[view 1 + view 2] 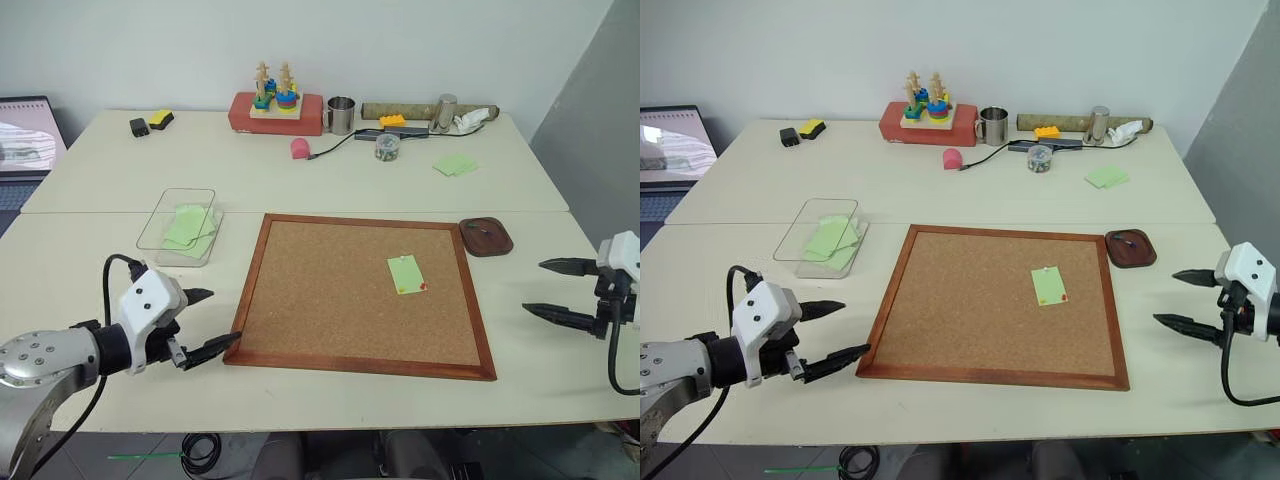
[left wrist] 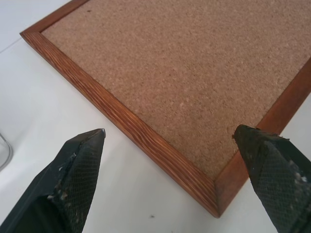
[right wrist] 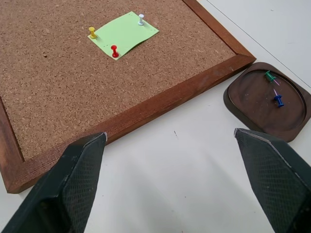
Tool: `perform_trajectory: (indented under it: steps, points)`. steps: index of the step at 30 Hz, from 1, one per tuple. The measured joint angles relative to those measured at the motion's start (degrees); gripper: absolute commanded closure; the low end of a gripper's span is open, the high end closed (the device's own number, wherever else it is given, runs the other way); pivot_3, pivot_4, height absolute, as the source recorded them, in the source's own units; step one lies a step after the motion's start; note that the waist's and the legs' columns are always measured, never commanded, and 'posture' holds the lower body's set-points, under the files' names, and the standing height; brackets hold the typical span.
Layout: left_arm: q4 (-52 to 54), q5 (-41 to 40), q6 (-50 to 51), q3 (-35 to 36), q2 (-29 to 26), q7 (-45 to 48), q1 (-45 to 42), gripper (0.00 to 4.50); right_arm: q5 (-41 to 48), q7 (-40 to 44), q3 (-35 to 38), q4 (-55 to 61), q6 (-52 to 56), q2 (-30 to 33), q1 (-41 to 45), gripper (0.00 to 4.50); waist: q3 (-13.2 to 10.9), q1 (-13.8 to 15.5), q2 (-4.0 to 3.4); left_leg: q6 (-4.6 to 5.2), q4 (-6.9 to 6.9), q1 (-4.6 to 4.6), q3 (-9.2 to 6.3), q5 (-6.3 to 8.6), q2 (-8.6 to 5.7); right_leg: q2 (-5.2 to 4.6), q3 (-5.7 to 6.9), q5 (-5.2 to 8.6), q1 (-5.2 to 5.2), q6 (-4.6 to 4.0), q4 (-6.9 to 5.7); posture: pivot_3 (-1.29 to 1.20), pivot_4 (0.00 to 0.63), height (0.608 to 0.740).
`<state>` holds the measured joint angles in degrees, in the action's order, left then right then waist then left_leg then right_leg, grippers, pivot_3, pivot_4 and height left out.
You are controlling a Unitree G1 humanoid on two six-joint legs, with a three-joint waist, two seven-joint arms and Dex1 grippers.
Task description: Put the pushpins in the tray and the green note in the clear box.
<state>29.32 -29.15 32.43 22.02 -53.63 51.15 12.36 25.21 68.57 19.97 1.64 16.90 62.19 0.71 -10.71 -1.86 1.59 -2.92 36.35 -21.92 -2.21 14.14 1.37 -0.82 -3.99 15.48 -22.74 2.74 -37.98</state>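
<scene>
The green note (image 3: pixel 124 34) lies on the corkboard (image 1: pixel 340 290), right of its middle, held by three pushpins: red (image 3: pixel 114 51), yellow (image 3: pixel 92 32) and white (image 3: pixel 141 19). The dark brown tray (image 1: pixel 486 237) sits just off the board's far right corner, with a green pin (image 3: pixel 269 75) and a blue pin (image 3: pixel 278 100) in it. The clear box (image 1: pixel 152 218) stands left of the board and holds green paper. My left gripper (image 1: pixel 224 316) is open at the board's near left corner. My right gripper (image 1: pixel 533 286) is open over bare table right of the board, nearer than the tray.
Along the table's back stand a ring-stacking toy on a red block (image 1: pixel 277 108), a metal cup (image 1: pixel 341 115), a small jar (image 1: pixel 387 146) and a pink object (image 1: pixel 300 149). A pair of green notes (image 1: pixel 455 164) lies at the back right. A laptop (image 1: pixel 25 140) is far left.
</scene>
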Motion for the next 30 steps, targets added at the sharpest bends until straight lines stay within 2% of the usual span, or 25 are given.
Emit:
perform_trajectory:
  steps: [10,12,13,17,18,19,20,21,22,23,30]
  points:
    - [-2.92,0.34,-0.25,-7.16,1.94,0.27,-6.46,0.00,1.74,-2.81,3.94,7.96,4.85,-0.99,-1.35,0.08,0.01,0.02,-0.01,0.00,0.04,-0.01,-0.03,0.00,-0.01,0.03,0.00,-0.01,0.03,0.01,-0.02,0.00,0.150,0.740]
    - [-2.97,0.26,-0.24,-8.90,2.67,0.34,-7.95,0.35,2.98,-4.13,4.42,10.08,6.41,-2.19,-1.69,0.00,0.01,0.02,-0.01,0.00,0.05,-0.01,-0.04,0.00,-0.02,0.04,0.00,-0.01,0.03,0.01,-0.03,0.00,0.150,0.740]
    - [-3.07,0.33,-0.29,-10.03,3.15,0.56,-9.14,0.36,3.21,-4.93,4.75,11.27,7.19,-2.81,-2.06,0.00,0.01,0.04,-0.01,0.00,0.06,-0.02,-0.05,0.00,-0.03,0.04,0.01,-0.01,0.03,0.01,-0.04,0.00,0.150,0.740]
    - [-4.96,2.29,-1.95,-18.13,5.73,2.02,-17.46,1.30,5.86,-9.64,6.91,18.61,12.65,-5.95,-4.42,0.00,0.02,0.39,-0.03,0.00,0.25,-0.06,-0.14,0.00,-0.08,0.08,0.06,-0.04,0.11,0.06,-0.04,0.00,0.150,0.740]
    - [-5.26,2.55,-2.08,-19.09,6.41,2.04,-18.64,1.41,6.27,-10.24,6.99,19.49,13.33,-6.42,-4.46,0.00,0.02,0.39,-0.03,-0.01,0.30,-0.09,-0.16,0.00,-0.09,0.10,0.08,-0.05,0.11,0.08,-0.05,0.00,0.150,0.740]
    - [-5.53,2.93,-2.59,-21.07,7.50,2.15,-20.58,1.72,7.48,-11.41,7.26,21.50,14.78,-6.83,-4.81,0.00,0.02,0.30,-0.02,-0.03,0.39,-0.14,-0.15,0.02,-0.06,0.13,0.04,-0.08,0.12,0.13,-0.04,0.00,0.150,0.740]
    - [-6.17,3.28,-2.76,-22.34,8.31,2.17,-22.14,1.83,7.70,-12.03,7.74,22.64,15.58,-7.05,-5.19,0.00,0.02,0.30,-0.02,-0.03,0.46,-0.13,-0.14,0.02,-0.06,0.13,0.03,-0.09,0.14,0.15,-0.04,0.00,0.150,0.740]
    - [-7.09,3.73,-2.94,-23.41,9.33,2.17,-23.60,2.15,7.81,-12.72,8.06,23.65,16.39,-7.21,-5.52,0.00,0.02,0.30,-0.03,-0.03,0.49,-0.13,-0.15,0.02,-0.07,0.13,0.03,-0.11,0.15,0.17,-0.05,0.00,0.150,0.740]
    - [-7.68,4.17,-3.13,-24.21,9.96,2.15,-24.52,2.23,7.98,-13.11,8.20,24.19,16.86,-7.24,-5.84,0.00,0.02,0.29,-0.03,-0.03,0.51,-0.14,-0.15,0.02,-0.07,0.14,0.03,-0.12,0.16,0.18,-0.04,0.00,0.150,0.740]
    - [-9.17,5.29,-4.06,-26.27,11.28,2.13,-26.03,2.52,8.30,-13.97,8.20,25.30,17.93,-7.40,-6.10,0.00,0.02,0.15,-0.03,-0.03,0.53,-0.10,-0.14,0.02,-0.07,0.15,0.01,-0.13,0.20,0.20,-0.04,0.00,0.150,0.740]
    - [-18.88,11.58,-7.56,-32.04,20.43,-1.71,-32.54,3.81,9.93,-18.81,4.72,27.23,21.25,-10.27,-2.19,0.00,0.02,0.07,-0.02,-0.03,0.61,-0.06,-0.19,0.02,-0.05,0.21,0.01,-0.19,0.31,0.23,-0.03,0.00,0.150,0.740]
